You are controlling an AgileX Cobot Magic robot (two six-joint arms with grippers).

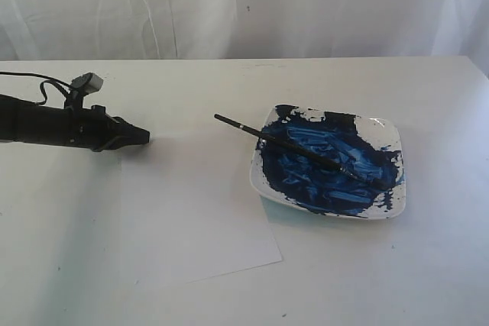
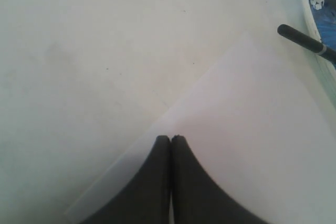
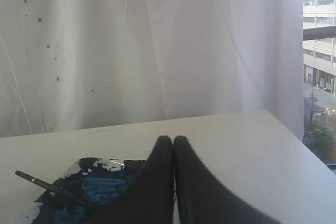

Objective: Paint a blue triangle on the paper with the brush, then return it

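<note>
The brush point(image 1: 283, 142) lies across the white dish point(image 1: 389, 134) smeared with blue paint, its black handle sticking out over the dish's left rim and its tip in the paint. The paper point(image 1: 191, 219) lies flat and blank on the table, left of the dish; no blue triangle shows on it. My left gripper point(image 1: 144, 137) hovers at the paper's far left corner, shut and empty; its wrist view shows the shut tips point(image 2: 170, 138) over the paper point(image 2: 252, 129) with the brush handle point(image 2: 304, 40) beyond. My right gripper point(image 3: 173, 139) is shut and empty high above the table, the dish point(image 3: 100, 164) and brush point(image 3: 52, 187) ahead and to the left in its wrist view.
A white curtain point(image 1: 244, 5) hangs behind the white table point(image 1: 191, 85). A window point(image 3: 319, 66) shows past the table's right edge in the right wrist view. The right arm is outside the exterior view.
</note>
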